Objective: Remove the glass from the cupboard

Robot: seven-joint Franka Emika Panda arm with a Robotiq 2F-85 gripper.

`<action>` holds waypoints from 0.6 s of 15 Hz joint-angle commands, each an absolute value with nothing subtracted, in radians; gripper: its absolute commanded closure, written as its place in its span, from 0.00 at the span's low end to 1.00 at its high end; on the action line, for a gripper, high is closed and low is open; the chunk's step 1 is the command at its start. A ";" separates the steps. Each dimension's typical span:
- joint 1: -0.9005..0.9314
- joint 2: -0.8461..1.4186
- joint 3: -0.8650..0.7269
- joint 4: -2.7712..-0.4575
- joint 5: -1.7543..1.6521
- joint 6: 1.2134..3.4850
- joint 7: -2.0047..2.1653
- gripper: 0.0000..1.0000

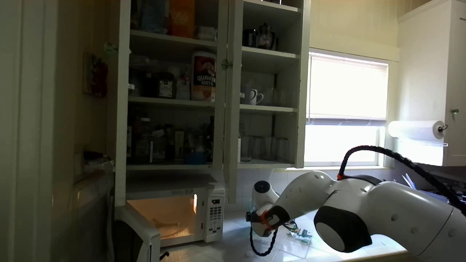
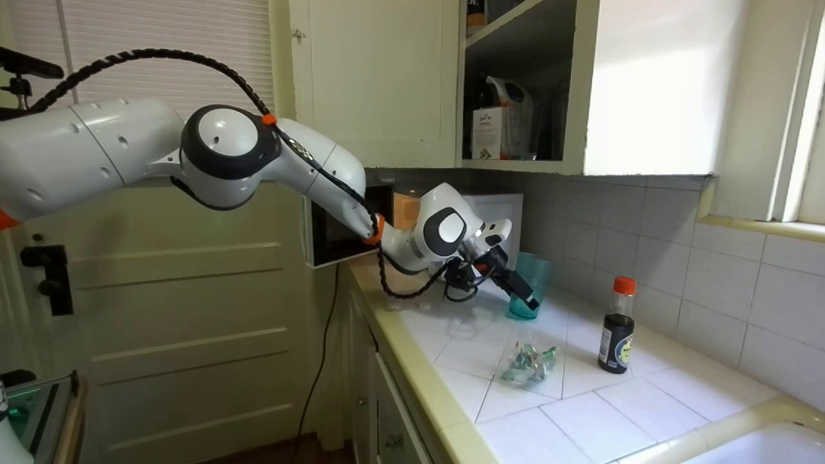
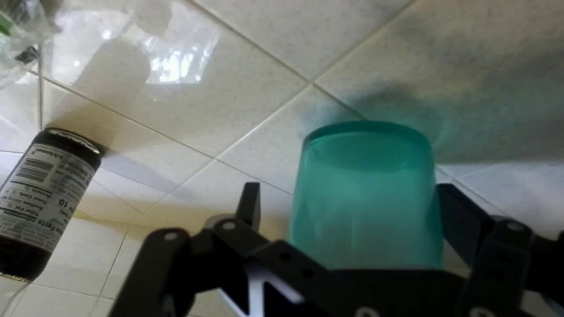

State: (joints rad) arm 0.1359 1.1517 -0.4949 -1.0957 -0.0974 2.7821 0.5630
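Note:
The glass (image 2: 536,270), a blue-green translucent tumbler, stands on the white tiled counter near the back wall in an exterior view. It fills the middle of the wrist view (image 3: 368,211). My gripper (image 2: 530,303) is open, tilted down, with its fingers either side of the glass. In the wrist view, the gripper (image 3: 348,187) has a clear gap between its left finger and the glass; its right finger is against or very close to the glass. The arm hides the gripper in an exterior view. The cupboard (image 1: 305,83), also seen from another side (image 2: 657,90), hangs above with doors open.
A dark bottle with a red cap (image 2: 617,341) stands on the counter (image 2: 580,425). A clear plastic packet (image 2: 530,366) lies to the left of it. A white microwave (image 1: 214,218) with its door open stands under the cupboard. A sink (image 2: 767,444) is at the near right.

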 commanded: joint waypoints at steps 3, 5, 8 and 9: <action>0.132 1.169 -0.470 -1.097 -0.111 2.770 0.545 0.00; 0.147 1.138 -0.462 -1.158 -0.109 2.795 0.540 0.00; 0.190 1.042 -0.452 -1.332 -0.111 2.865 0.523 0.00; 0.184 1.013 -0.424 -1.366 -0.103 2.865 0.491 0.00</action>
